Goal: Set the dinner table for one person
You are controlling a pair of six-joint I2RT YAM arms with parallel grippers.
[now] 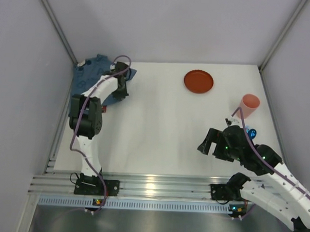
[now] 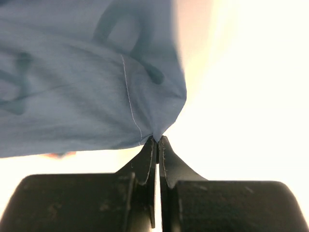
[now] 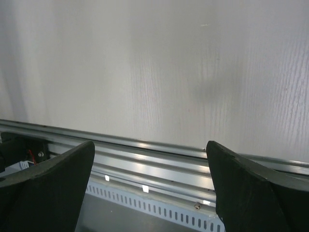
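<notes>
Pinched shut, the left gripper [image 2: 158,139] holds a corner of the blue cloth mat [image 2: 72,87], bunched just ahead of it. The white dinner table [image 1: 159,131] lies beneath both claws. The right gripper [image 3: 149,145] hangs wide and empty. Laying the mat seems the step in hand; next, pull it flat.

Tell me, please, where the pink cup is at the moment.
In the top view the pink cup sits at the far right of the dinner table, right of the red plate and just beyond a small blue object.
</notes>
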